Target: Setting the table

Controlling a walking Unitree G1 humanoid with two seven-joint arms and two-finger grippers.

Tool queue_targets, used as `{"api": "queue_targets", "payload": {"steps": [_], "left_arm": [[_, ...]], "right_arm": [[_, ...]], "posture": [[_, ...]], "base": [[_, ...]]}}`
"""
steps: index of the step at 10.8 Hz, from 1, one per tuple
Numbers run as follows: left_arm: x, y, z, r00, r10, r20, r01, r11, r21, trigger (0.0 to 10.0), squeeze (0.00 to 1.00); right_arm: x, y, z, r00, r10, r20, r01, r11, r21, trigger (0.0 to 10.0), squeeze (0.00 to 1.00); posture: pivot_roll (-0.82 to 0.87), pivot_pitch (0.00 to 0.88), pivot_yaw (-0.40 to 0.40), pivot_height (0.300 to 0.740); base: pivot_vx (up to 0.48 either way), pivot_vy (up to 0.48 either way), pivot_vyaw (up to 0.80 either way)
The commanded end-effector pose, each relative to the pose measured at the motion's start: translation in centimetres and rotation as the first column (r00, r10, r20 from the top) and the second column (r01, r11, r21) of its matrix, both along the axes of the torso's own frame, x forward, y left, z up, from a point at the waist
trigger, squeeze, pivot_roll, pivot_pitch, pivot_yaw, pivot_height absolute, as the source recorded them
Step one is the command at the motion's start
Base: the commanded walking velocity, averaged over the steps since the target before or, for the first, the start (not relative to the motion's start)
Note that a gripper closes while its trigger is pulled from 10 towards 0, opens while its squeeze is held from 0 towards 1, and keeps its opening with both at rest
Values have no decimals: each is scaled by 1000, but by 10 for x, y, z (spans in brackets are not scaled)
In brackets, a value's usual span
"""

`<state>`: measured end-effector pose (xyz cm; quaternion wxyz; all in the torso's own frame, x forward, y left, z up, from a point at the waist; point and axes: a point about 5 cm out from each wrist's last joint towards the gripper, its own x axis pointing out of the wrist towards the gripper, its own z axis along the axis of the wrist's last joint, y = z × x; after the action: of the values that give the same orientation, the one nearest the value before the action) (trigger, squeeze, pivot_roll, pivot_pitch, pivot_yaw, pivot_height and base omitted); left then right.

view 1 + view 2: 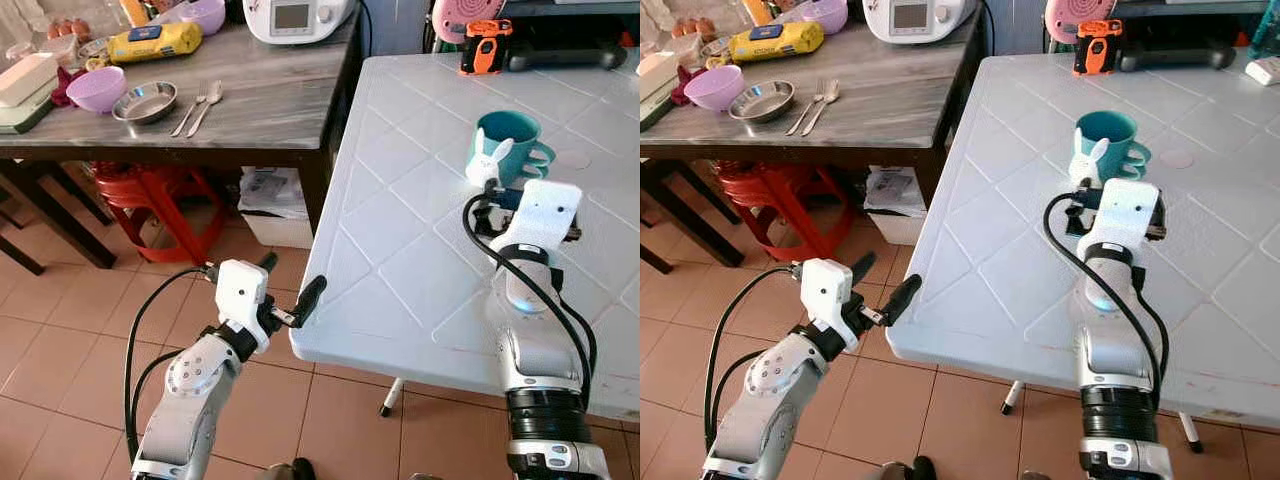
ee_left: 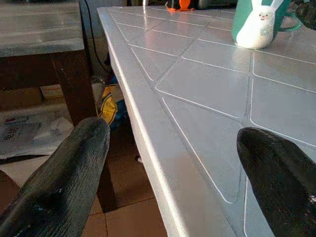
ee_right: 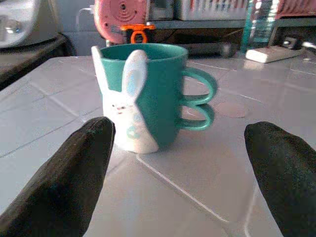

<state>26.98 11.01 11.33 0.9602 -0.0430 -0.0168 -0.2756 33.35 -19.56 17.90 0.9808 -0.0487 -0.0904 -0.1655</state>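
Both arms low in my view, left gripper (image 1: 290,290) off the white table's (image 1: 400,250) near corner, right gripper (image 3: 180,173) over the top on the near side of the mug.

My left fingers (image 2: 64,182) are spread wide with nothing in them, straddling the table edge from the floor side. Right fingers (image 3: 69,177) also wide apart and empty, pointed at the teal bunny mug (image 1: 507,148), which stands upright on the white table just ahead of them, not touching. Nothing between claw and mug. Further back on that table: an orange-black device (image 1: 486,45). To my left, the dark wooden table (image 1: 260,100) carries a purple bowl (image 1: 96,88), steel dish (image 1: 146,101), fork and spoon (image 1: 200,106), yellow packet (image 1: 154,42) and a white appliance (image 1: 297,18). Red stool (image 1: 160,205) underneath.
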Motion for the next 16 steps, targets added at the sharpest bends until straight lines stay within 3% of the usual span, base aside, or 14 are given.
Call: {"api": "queue_targets", "payload": {"steps": [1,5,9,11,14,16], "left_arm": [[0,9,-4,998,50,-28,-50,999,8,10000,0],[11,23,-11,969,241,-50,-237,969,75,10000,0],[18,22,-9,967,254,-32,-251,964,84,10000,0],[22,22,-6,964,267,-5,-266,960,92,10000,0],[21,20,-9,962,272,-13,-270,958,92,10000,0],[21,20,-10,964,266,-14,-264,960,95,10000,0]], "right_arm": [[0,10,3,999,49,4,-49,999,8,10000,0],[-22,32,-14,980,199,0,-199,980,12,10000,0],[-42,34,-27,972,230,-41,-231,972,-39,10000,0],[-44,32,-30,968,246,-44,-246,969,5,10000,0],[-43,35,-29,963,264,-48,-264,965,14,10000,0],[-43,34,-30,964,260,-52,-260,965,11,10000,0]], "posture": [[-69,144,158,740],[-76,104,136,740],[-92,91,140,740],[-97,79,128,740],[-97,75,124,740],[-97,76,128,740]], "base": [[0,0,0],[0,0,0],[0,0,0],[0,0,0],[0,0,-646],[0,0,0]]}}
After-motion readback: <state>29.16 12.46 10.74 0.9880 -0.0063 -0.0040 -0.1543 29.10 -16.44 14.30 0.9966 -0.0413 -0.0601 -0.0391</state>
